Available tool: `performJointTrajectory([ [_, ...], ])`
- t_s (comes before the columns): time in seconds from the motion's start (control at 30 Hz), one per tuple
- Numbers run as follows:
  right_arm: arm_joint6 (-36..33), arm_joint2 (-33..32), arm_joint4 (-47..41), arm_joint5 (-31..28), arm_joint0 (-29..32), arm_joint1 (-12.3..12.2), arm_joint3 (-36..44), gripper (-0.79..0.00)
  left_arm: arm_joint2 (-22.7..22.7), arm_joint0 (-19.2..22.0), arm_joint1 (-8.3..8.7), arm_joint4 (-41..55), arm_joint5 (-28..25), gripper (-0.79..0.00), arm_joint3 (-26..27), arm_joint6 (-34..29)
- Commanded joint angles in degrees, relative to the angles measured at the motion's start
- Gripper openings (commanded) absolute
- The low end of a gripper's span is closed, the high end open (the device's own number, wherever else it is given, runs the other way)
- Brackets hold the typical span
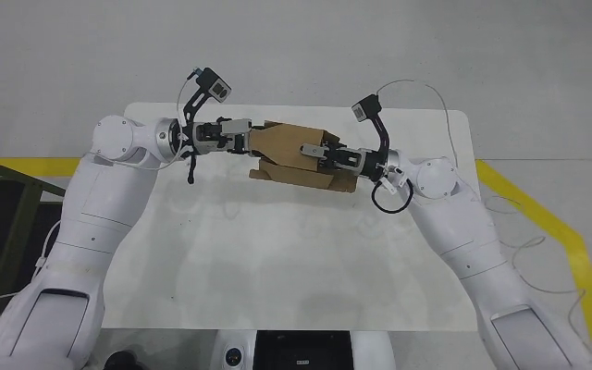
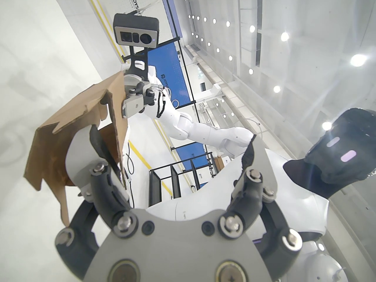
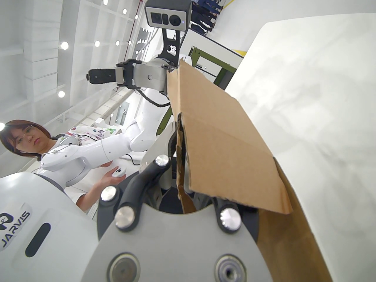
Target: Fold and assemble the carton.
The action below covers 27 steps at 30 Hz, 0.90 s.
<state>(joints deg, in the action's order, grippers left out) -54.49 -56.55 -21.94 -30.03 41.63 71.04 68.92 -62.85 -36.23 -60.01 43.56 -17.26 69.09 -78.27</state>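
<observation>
Carton (image 1: 294,155) spans side to side, right claw (image 1: 321,153) pinching one end, left claw (image 1: 251,141) spread at the other.

I count one carton (image 1: 294,153) and one table (image 1: 305,277) here. There are two grippers, the left gripper (image 1: 252,141) and the right gripper (image 1: 319,154). Two cameras stand above the wrists, the left camera (image 1: 218,88) and the right camera (image 1: 361,111).
</observation>
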Motion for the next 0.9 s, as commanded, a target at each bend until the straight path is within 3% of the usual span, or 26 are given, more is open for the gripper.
performJointTrajectory([
  [0.0, 0.09, 0.07, 0.17, 0.20, 0.03, 0.06, 0.17, -0.785, -0.46, -0.27, 0.05, 0.33, 0.43, 0.000, 0.58, 0.14],
  [0.63, 0.37, 0.02, 0.28, 0.33, 0.06, 0.08, 0.25, -0.785, -0.94, -1.11, 0.09, -0.11, 1.30, 0.000, 0.77, 0.40],
  [0.87, 0.53, -0.76, 1.74, 3.38, 1.27, -0.31, 2.01, -0.785, -1.83, -3.18, 0.34, -1.69, 2.38, 0.000, 4.17, 2.86],
])
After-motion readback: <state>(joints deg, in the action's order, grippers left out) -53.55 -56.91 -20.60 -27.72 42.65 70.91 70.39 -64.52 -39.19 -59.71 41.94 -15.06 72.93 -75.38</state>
